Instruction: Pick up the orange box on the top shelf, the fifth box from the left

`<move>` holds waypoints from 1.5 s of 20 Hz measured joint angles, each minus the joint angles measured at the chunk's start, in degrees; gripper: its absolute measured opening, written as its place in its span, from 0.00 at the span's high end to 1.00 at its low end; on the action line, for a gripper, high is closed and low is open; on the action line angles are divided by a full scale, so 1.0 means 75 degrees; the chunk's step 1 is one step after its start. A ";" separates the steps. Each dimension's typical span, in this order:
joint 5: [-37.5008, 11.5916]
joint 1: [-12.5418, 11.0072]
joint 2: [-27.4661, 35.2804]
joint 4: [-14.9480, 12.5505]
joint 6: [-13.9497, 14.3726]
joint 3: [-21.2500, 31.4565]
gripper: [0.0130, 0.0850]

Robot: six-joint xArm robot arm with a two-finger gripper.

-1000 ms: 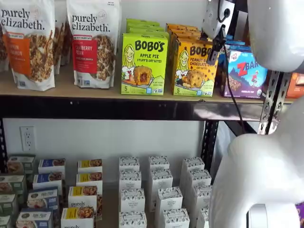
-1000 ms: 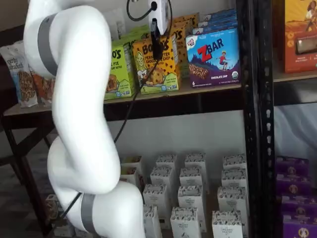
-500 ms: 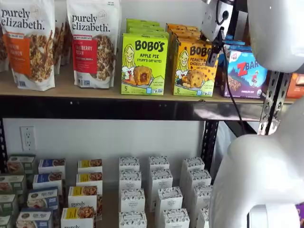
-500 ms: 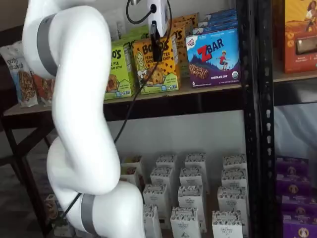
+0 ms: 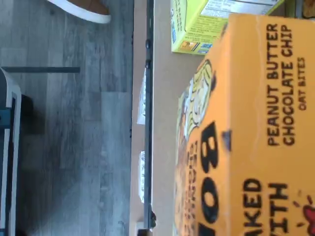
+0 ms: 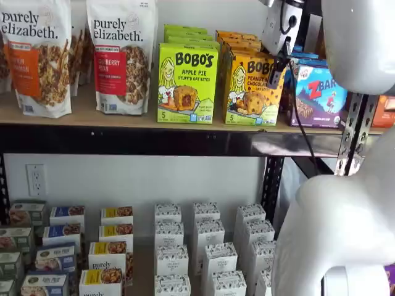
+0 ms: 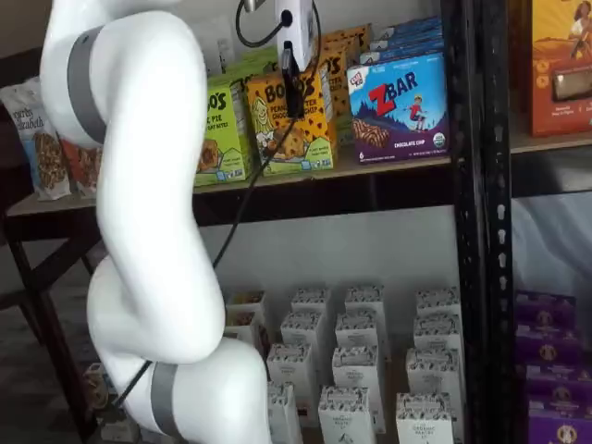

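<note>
The big white jointed robot arm (image 7: 148,213) fills the near side of both shelf views, with a thin black cable (image 7: 242,199) trailing down from its wrist. Behind it, the tan wooden top shelf with a black metal front rail (image 6: 111,117) carries a row of goods: white purely elizabeth granola pouches (image 6: 120,55), a lime-green Bobo's Apple Pie carton (image 6: 187,83), the yellow-orange upright Bobo's Peanut Butter Chocolate Chip carton (image 6: 250,86) and a blue-purple ZBar box (image 7: 400,106). The orange carton stands at the shelf's front edge, between the green carton and the ZBar box, upright on the board as far as both shelf views show. In the wrist view its top face with the printed flavour (image 5: 261,132) fills much of the picture, the green carton's corner (image 5: 206,24) just beside it. The white-bodied gripper with black fingers (image 7: 292,88) hangs over the orange carton's front face; the fingers show only side-on as one dark bar, so whether they are apart or closed on the carton cannot be told
</note>
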 joint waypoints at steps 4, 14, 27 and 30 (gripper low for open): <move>-0.0050 -0.0013 -0.0024 0.0039 -0.0010 0.0038 0.33; -0.0115 -0.0002 -0.0046 -0.0005 -0.0010 0.0078 0.39; -0.0091 -0.0009 -0.0042 -0.0002 -0.0014 0.0061 0.39; -0.0059 -0.0015 -0.0034 0.0038 -0.0012 0.0044 0.39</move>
